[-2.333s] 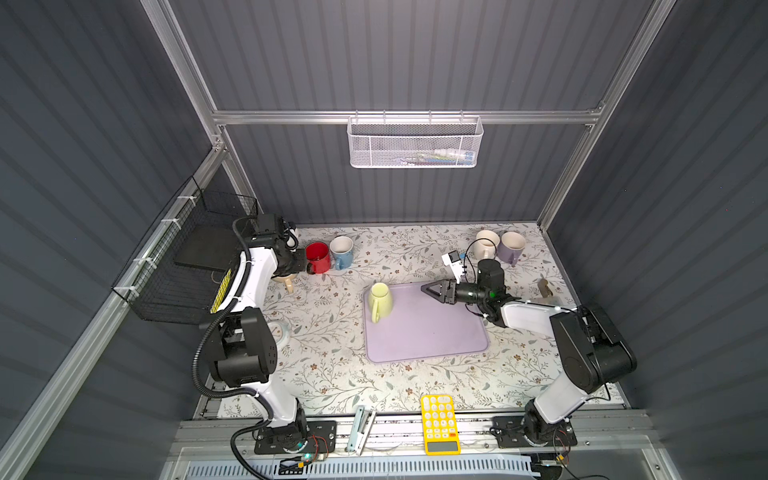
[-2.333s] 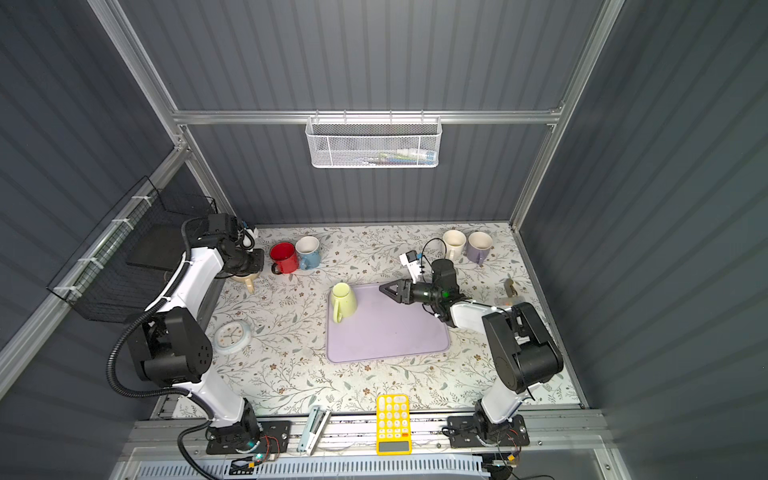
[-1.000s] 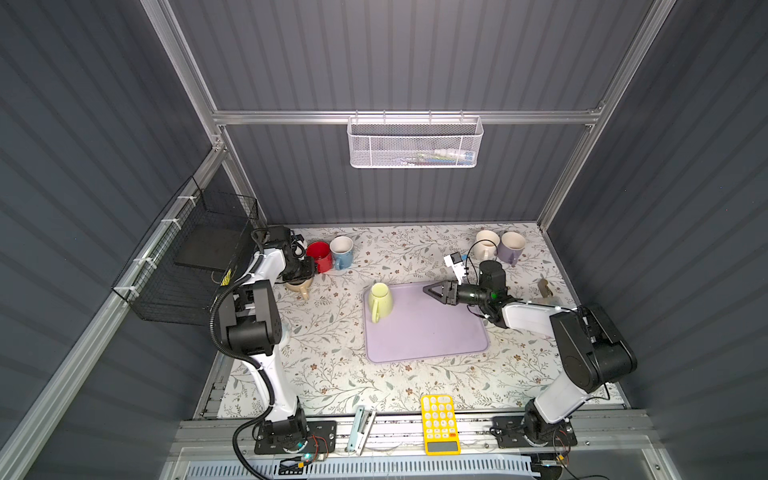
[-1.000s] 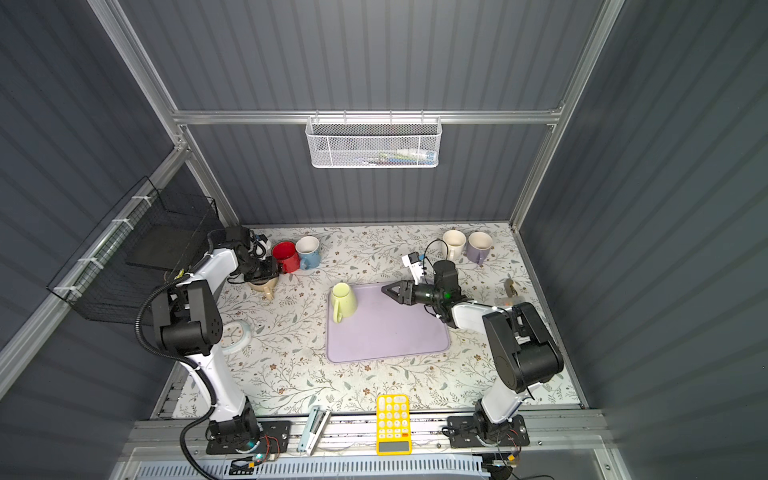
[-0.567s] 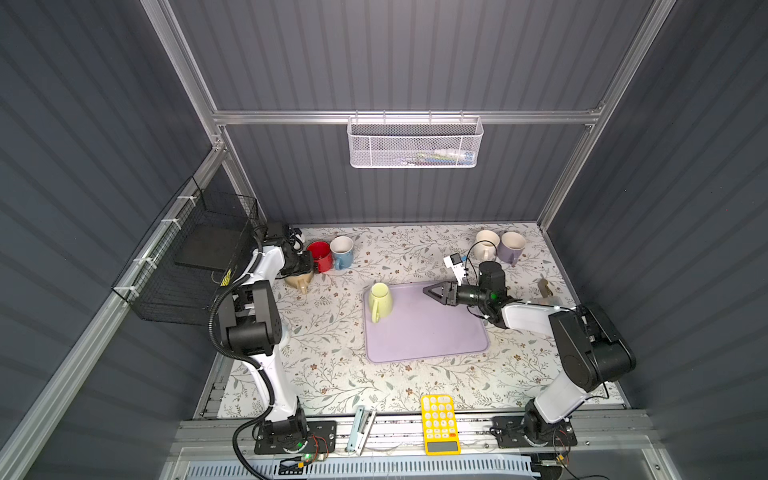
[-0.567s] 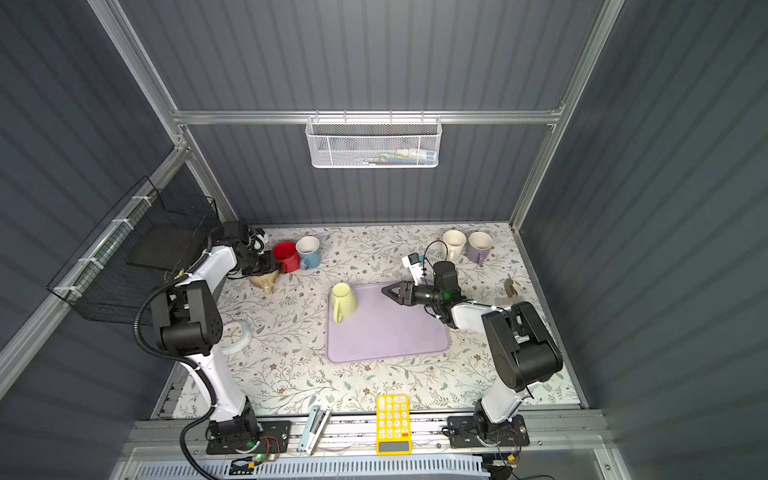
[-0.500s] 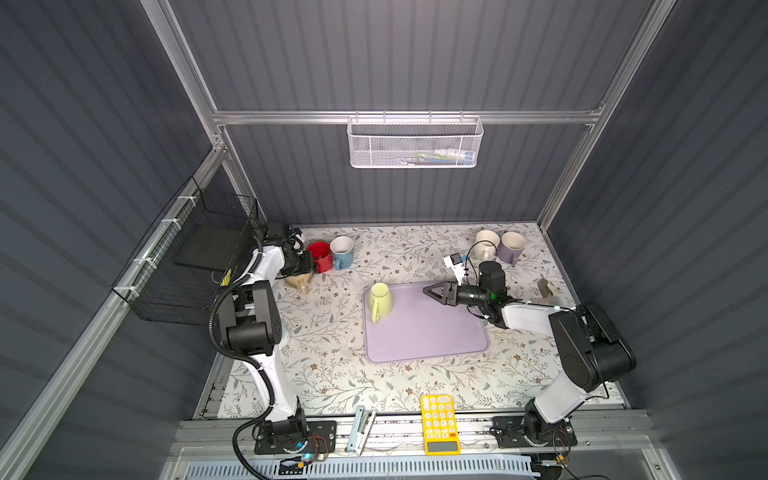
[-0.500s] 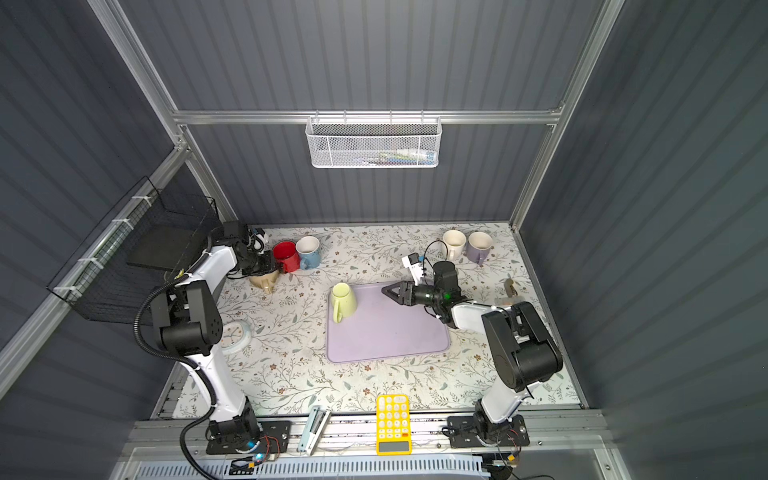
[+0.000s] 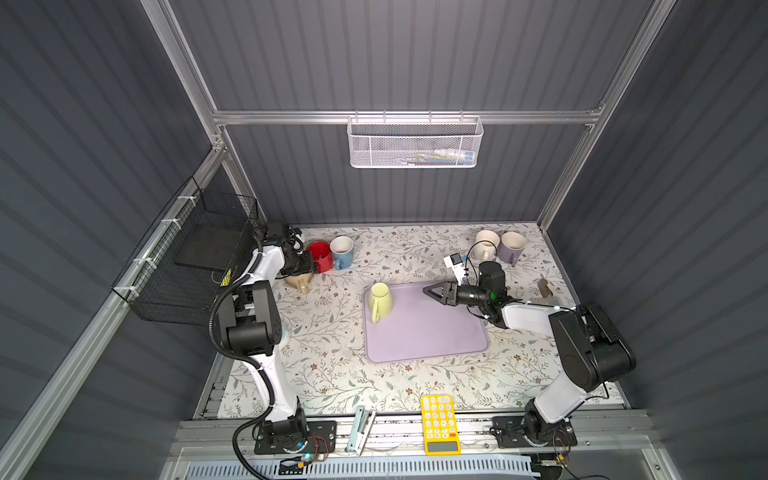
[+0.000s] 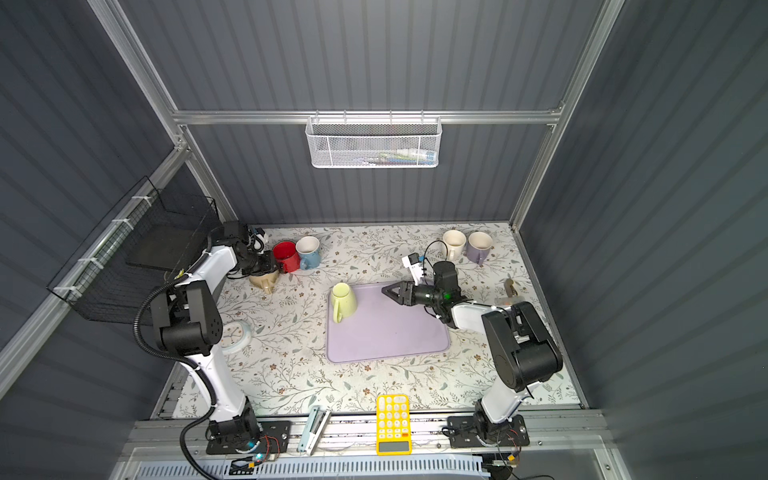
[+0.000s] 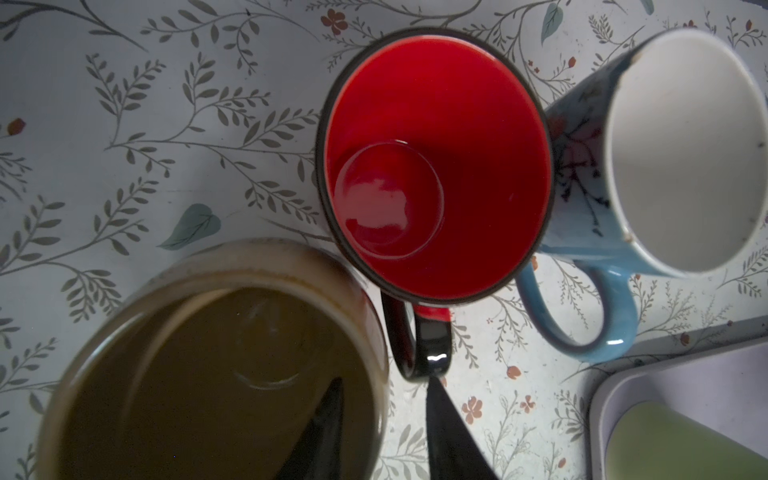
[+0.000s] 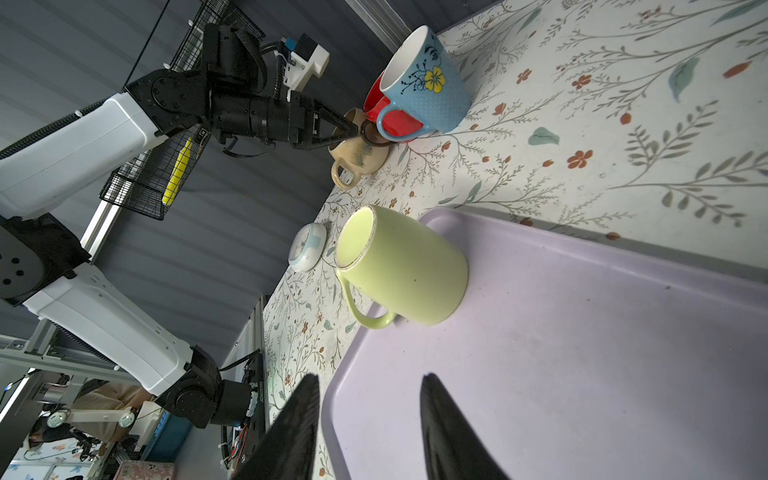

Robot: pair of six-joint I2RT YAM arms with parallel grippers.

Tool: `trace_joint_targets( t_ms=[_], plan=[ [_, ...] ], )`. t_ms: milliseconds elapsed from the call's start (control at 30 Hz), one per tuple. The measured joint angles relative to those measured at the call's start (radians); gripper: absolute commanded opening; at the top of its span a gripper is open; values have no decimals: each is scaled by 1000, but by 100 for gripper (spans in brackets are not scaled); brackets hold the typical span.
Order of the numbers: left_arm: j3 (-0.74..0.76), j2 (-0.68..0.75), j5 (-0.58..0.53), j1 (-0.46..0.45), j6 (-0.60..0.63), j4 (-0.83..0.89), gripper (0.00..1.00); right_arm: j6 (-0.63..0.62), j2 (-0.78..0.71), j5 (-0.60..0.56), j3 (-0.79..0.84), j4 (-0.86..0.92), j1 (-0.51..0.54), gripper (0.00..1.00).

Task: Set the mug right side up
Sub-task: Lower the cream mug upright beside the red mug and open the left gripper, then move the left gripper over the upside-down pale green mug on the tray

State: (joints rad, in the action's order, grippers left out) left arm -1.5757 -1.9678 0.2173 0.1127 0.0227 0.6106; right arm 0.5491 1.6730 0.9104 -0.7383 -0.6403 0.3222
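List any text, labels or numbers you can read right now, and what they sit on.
None reads clearly.
Yellow calculator: key markings too small.
Yellow sticker on the left arm: blurred.
Round clock: face too small.
Tube in the white mesh basket: print blurred.

My top views are bright, lit evenly from above, with soft, faint shadows and straight lines bowing toward the frame edges. My left wrist picture is dim. The tan mug [image 11: 199,365] blurs close up, and glare spots the red mug [image 11: 374,208].
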Motion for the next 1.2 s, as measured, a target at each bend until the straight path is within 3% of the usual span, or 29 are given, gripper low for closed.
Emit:
trace_joint_targets(
  t_ms=[167, 500, 800, 1200],
  plan=[
    [2, 64, 0, -1, 0, 6, 39, -4, 0, -9, 0, 15, 0, 43],
    [129, 327, 10, -34, 11, -2, 45, -26, 0, -34, -2, 63, 0, 43],
    [307, 533, -60, -237, 42, -37, 47, -84, -53, -93, -18, 178, 0, 43],
    [585, 751, -73, -439, 6, -155, 54, -229, -204, -301, -77, 454, 0, 46]
  ],
)
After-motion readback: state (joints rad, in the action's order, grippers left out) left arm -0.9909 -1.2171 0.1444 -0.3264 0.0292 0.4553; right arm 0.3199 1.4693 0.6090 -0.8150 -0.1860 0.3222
